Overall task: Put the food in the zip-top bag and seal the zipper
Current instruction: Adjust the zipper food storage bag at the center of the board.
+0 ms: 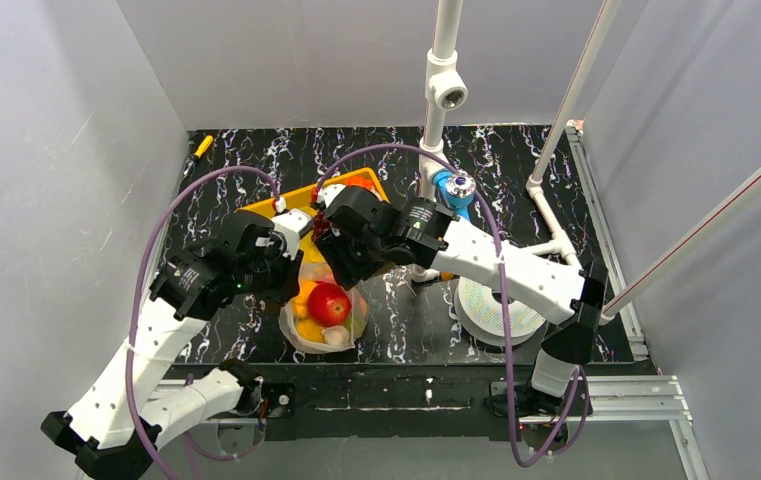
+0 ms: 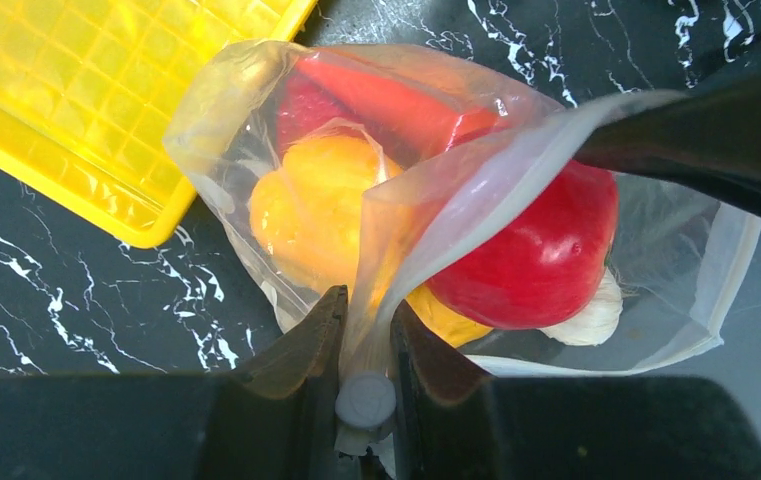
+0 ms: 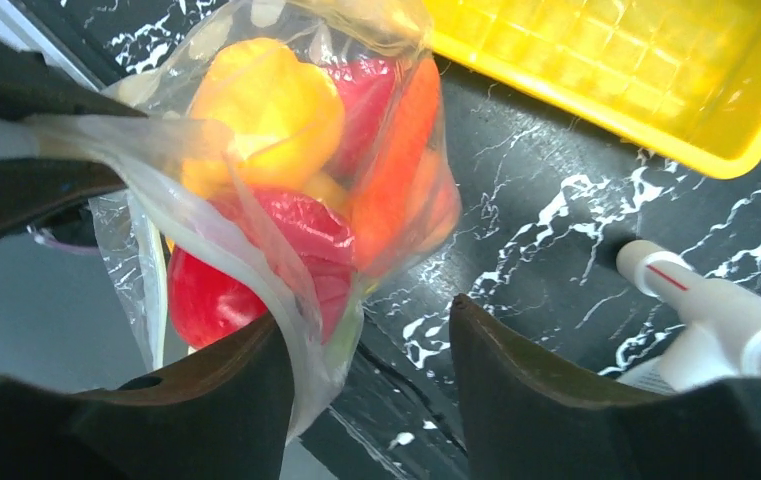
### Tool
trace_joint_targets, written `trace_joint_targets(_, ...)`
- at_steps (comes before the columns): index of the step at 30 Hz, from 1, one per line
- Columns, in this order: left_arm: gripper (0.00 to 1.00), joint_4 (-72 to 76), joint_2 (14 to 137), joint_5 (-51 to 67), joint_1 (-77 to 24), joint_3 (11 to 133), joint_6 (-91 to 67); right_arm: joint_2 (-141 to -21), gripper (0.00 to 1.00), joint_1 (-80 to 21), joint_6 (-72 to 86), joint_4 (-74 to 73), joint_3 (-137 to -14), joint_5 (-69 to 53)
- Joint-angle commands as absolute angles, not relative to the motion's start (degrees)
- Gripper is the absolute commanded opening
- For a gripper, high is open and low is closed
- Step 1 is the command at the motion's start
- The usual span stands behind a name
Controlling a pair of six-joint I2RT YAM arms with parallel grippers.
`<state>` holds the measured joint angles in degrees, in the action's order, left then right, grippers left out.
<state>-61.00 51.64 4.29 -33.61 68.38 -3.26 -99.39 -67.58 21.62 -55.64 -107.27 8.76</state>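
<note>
Left gripper (image 2: 368,312) pinching the zipper (image 2: 516,165): bag filled, sealing step in hand.

Its fingers are clamped on one end of the mouth strip of the zip-top bag (image 2: 256,110), which sits just ahead of them, beside the yellow tray (image 2: 76,100). The food (image 2: 541,250) is packed inside in red, yellow and orange pieces. To the right, the right gripper (image 3: 366,318) has its jaws apart, and the bag's edge is draped against one finger, ungripped. Loading looks largely done. Next, the right gripper likely needs to close on the strip and run along it, pressing it shut.
</note>
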Motion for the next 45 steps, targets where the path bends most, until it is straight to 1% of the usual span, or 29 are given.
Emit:
trace_joint_targets(1,0.0,-65.5,53.0,6.4,-33.5,72.4,-6.0,-98.3,0.73,-69.7,15.6,-62.1,-112.5,10.9)
trace_joint_targets(3,0.0,-66.2,53.8,6.3,-33.6,73.2,-6.8,-97.7,0.85,-71.2,13.9,-62.7,-112.3,13.4)
trace_joint_targets(4,0.0,-66.3,54.1,6.3,-33.5,73.5,-7.2,-97.0,0.93,-71.9,13.0,-62.7,-111.7,14.5)
trace_joint_targets(5,0.0,-66.4,54.4,6.2,-33.6,73.6,-7.4,-96.4,0.97,-72.6,11.9,-62.4,-111.4,15.1)
trace_joint_targets(6,0.0,-66.4,54.5,6.2,-33.6,73.8,-7.7,-95.8,0.98,-73.2,10.6,-62.4,-111.1,15.4)
trace_joint_targets(10,0.0,-66.5,54.7,5.2,-33.6,73.7,-8.7,-92.7,0.98,-74.2,7.8,-61.7,-109.4,12.6)
trace_joint_targets(18,0.0,-65.8,54.6,4.6,-33.5,72.5,-10.7,-83.0,0.98,-75.0,2.3,-49.7,-95.7,-2.4)
trace_joint_targets(26,0.0,-65.9,52.9,2.9,-33.6,72.3,-12.0,-79.0,0.98,-76.0,2.2,-43.6,-89.8,-6.9)
trace_joint_targets(29,0.0,-66.1,52.6,2.3,-33.6,72.3,-12.5,-77.4,0.98,-80.2,2.1,-40.7,-85.8,-2.5)
trace_joint_targets(31,0.0,-66.1,52.3,2.0,-33.5,72.2,-13.0,-76.5,0.98,-83.5,3.8,-37.2,-81.8,4.7)
trace_joint_targets(36,0.0,-65.6,51.1,2.2,-33.6,71.6,-13.9,-75.3,0.98,-87.3,8.4,-32.5,-75.6,18.4)
trace_joint_targets(41,0.0,-65.8,50.1,2.3,-33.6,71.0,-14.3,-76.8,0.91,-87.6,8.2,-31.3,-74.4,21.8)
trace_joint_targets(45,0.0,-65.8,49.2,2.6,-33.6,70.7,-14.7,-77.4,0.92,-87.1,7.1,-30.0,-74.9,23.0)
